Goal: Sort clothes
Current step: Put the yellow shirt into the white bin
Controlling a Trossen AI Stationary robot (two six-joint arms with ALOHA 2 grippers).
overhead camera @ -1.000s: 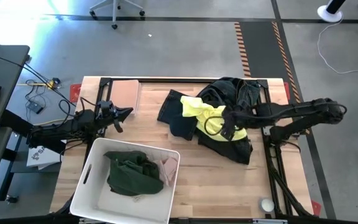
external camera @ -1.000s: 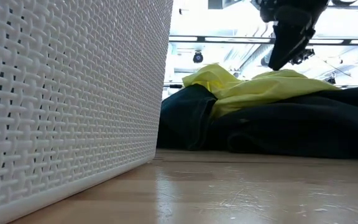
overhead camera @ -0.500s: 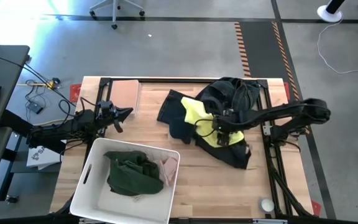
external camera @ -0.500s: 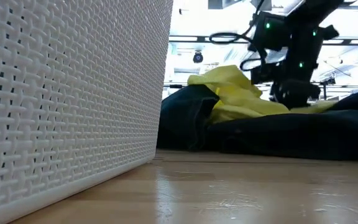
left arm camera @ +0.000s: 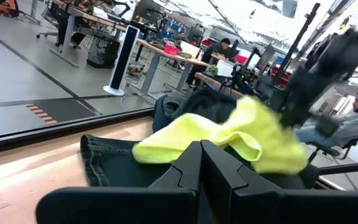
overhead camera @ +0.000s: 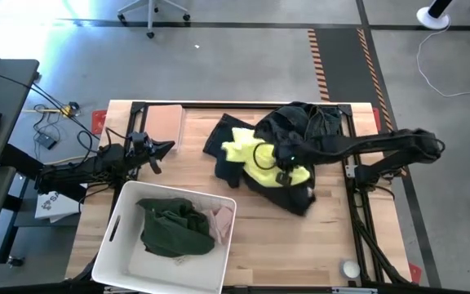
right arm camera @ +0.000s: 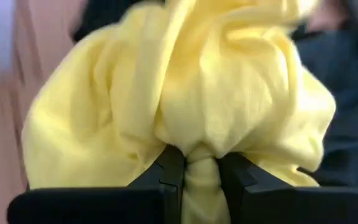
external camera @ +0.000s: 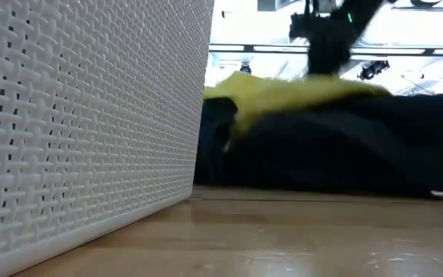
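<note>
The wooden table point(overhead camera: 259, 237) carries everything, and the white basket point(overhead camera: 117, 257) at its near left corner serves as the marker for the rest. Well off to the basket's far right lies the pile of dark clothes point(overhead camera: 304, 131), the jeans point(left arm camera: 110, 165) spread flat along its side toward the basket. On top of that pile sits the yellow garment point(overhead camera: 255, 155), bunched up and partly lifted off the dark cloth beneath. Inside the basket lies a dark green garment point(overhead camera: 174, 227), with a pale pink one point(overhead camera: 221, 222) tucked against the wall on the pile's side. A tan board point(overhead camera: 163, 122) lies flat beyond the basket, at the table's far edge.

The right gripper point(right arm camera: 194, 171) is over the pile, its two fingers point(right arm camera: 166, 177) clamped on a pinched fold of the yellow garment, cloth ballooning out around them. The left gripper point(left arm camera: 199, 163) hangs just beyond the basket's far edge, beside the board, pointing toward the pile; its fingers are pressed together with nothing between them.
</note>
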